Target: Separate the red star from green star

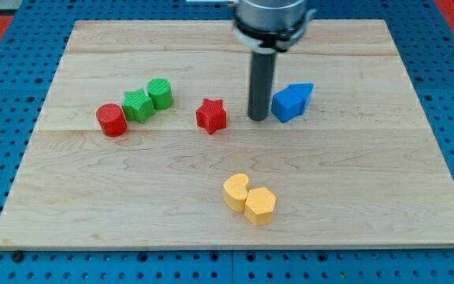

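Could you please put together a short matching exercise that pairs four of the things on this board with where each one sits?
Things:
1. red star
2. green star
3. my tip
4. yellow blocks

Places:
A. nearest the view's bottom edge
B. between a red cylinder and a green cylinder
C. between the red star and the blue blocks
D. just to the view's left of my tip, apart from it

Pairs: 1-D, 2-B, 3-C, 4-A
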`<state>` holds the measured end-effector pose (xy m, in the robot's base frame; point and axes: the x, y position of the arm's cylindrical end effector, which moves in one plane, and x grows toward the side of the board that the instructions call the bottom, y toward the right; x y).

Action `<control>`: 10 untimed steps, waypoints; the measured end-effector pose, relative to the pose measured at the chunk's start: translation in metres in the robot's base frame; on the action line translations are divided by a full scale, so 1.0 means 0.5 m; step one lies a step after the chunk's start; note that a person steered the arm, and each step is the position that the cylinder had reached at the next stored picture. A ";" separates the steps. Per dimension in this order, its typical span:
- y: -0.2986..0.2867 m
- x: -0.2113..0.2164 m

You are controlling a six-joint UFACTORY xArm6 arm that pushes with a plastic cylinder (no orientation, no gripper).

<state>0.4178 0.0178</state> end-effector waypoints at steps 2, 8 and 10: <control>-0.300 0.030; -0.419 -0.002; -0.458 0.022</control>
<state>0.4289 -0.2113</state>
